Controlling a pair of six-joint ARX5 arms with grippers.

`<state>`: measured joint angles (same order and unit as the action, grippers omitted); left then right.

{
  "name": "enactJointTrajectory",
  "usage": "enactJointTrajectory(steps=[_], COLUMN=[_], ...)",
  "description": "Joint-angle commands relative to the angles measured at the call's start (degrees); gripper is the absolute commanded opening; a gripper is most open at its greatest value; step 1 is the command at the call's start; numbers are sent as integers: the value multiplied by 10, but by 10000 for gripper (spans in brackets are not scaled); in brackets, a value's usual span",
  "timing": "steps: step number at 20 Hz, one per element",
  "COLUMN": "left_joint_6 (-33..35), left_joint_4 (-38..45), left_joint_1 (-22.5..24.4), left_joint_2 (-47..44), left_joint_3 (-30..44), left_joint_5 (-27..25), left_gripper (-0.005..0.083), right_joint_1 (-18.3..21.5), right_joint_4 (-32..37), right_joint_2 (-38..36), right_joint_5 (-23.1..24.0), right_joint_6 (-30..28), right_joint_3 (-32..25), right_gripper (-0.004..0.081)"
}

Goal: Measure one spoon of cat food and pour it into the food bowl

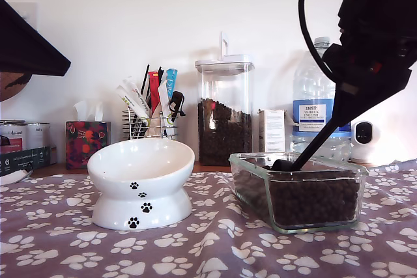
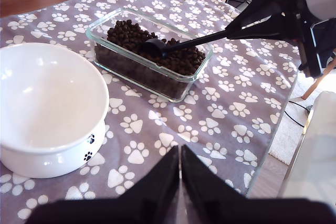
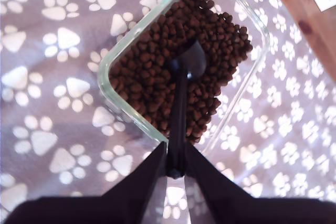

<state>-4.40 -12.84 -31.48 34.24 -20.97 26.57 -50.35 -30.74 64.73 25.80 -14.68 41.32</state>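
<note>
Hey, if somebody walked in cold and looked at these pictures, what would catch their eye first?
Probably my second gripper, shut on the black spoon and dipping it into the cat food in the glass dish at the exterior view's right. Next, the white food bowl with paw prints, empty, at that view's left on the paw-print cloth. My first gripper hangs shut above the cloth.

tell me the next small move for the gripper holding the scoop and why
Probably push the spoon forward into the cat food and level it to load up. My second gripper is shut on the handle, the scoop bowl rests on the kibble in the glass dish, and the food bowl is empty.
</note>
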Motion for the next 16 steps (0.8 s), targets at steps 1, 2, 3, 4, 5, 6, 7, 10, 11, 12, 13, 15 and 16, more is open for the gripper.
enactJointTrajectory(steps=[1,2,3,4,5,6,7,10,11,12,13,15,16], left_joint_6=[-3,-3,-3,-3,-3,-3,-3,-3,-3,-3,-3,-3,-3], left_joint_4=[4,4,4,4,4,4,3,0,0,-1,-2,-4,-4], left_joint_1=[-2,-2,-2,-2,-2,-2,-2,-2,-2,-2,-2,-3,-6], left_joint_2=[-1,-1,-1,-1,-1,-1,-1,-1,-1,-1,-1,-1,-1], left_joint_3=[9,9,9,9,9,9,9,9,9,9,9,9,9], left_joint_5=[2,2,2,2,3,4,5,4,5,5,5,4,4], left_gripper=[-19,-19,-19,-19,-19,-19,-19,-19,-19,-19,-19,-19,-19], right_joint_1=[-6,-5,-5,-5,-5,-5,-5,-5,-5,-4,-2,3,6], right_joint_4=[-4,-3,-4,-4,-4,-4,-5,-5,-6,-9,-14,-24,-24], right_joint_2=[4,4,4,5,6,9,12,25,30,33,37,43,45], right_joint_5=[-19,-19,-19,-19,-19,-18,-17,-17,-17,-16,-17,-19,-19], right_joint_6=[28,47,61,69,85,102,125,203,222,240,261,302,313], right_joint_3=[-3,-3,-3,-3,-3,-3,-3,-3,-3,-3,-3,-3,-3], right_gripper=[-13,-13,-13,-13,-13,-13,-13,-13,-13,-13,-13,-13,-13])
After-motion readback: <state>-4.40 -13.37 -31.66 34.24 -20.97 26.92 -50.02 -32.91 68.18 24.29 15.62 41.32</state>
